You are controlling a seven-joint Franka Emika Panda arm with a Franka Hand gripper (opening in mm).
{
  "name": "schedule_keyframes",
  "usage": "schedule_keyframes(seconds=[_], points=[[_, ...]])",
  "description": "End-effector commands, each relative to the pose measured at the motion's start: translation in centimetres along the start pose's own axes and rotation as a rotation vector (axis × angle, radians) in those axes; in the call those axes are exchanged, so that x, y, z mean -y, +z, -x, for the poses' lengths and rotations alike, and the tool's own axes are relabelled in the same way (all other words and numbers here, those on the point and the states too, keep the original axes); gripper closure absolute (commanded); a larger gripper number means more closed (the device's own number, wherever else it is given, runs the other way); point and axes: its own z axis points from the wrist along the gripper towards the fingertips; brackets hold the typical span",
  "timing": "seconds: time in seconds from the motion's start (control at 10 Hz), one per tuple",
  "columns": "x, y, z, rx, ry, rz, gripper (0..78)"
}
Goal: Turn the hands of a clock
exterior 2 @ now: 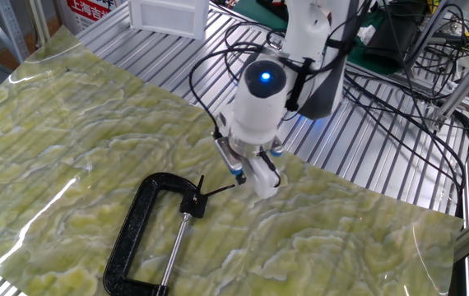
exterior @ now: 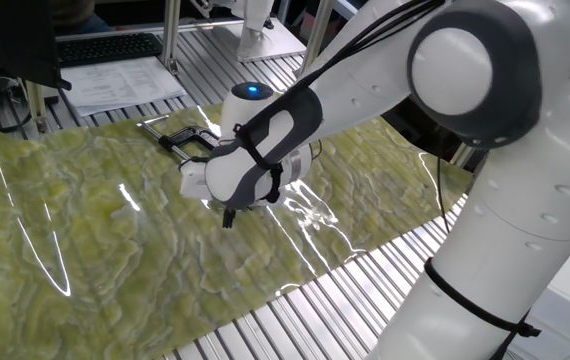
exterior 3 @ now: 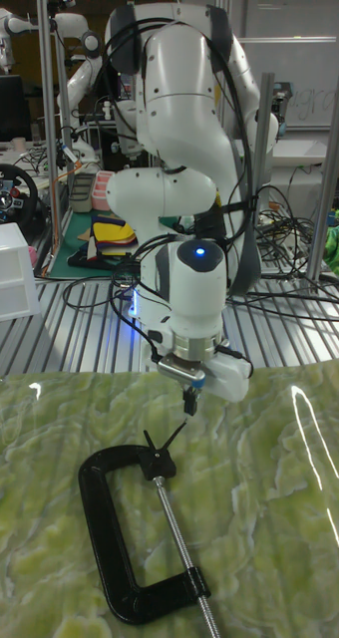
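Clock hands, two thin black pointers at the head of a black metal C-clamp on the green-marbled desk, are seen lower left of the pincer, which is shut.

bright, even indoor light, sharp focus; white glare streaks on the glossy green sheet.
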Motion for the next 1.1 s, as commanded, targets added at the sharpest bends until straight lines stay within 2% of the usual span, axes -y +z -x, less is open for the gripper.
schedule_keyframes(seconds=[0.1, 0.2, 0.3, 0.5, 0.7, 0.9, 1.1], points=[[1.0, -0.1, -2.5, -0.002, -0.05, -0.029, 77.6], [1.2, -0.2, -2.6, 0.001, -0.067, -0.04, 77.6], [1.9, -0.3, -2.3, 0.02, -0.107, -0.066, 77.6], [3.2, 0.5, -0.3, 0.034, -0.144, -0.057, 77.6], [3.9, 1.3, 1.2, 0.044, -0.154, -0.029, 77.6], [3.4, 2.0, 1.7, 0.06, -0.127, -0.014, 77.6], [2.7, 2.3, 2.4, 0.061, -0.115, -0.006, 77.6]])
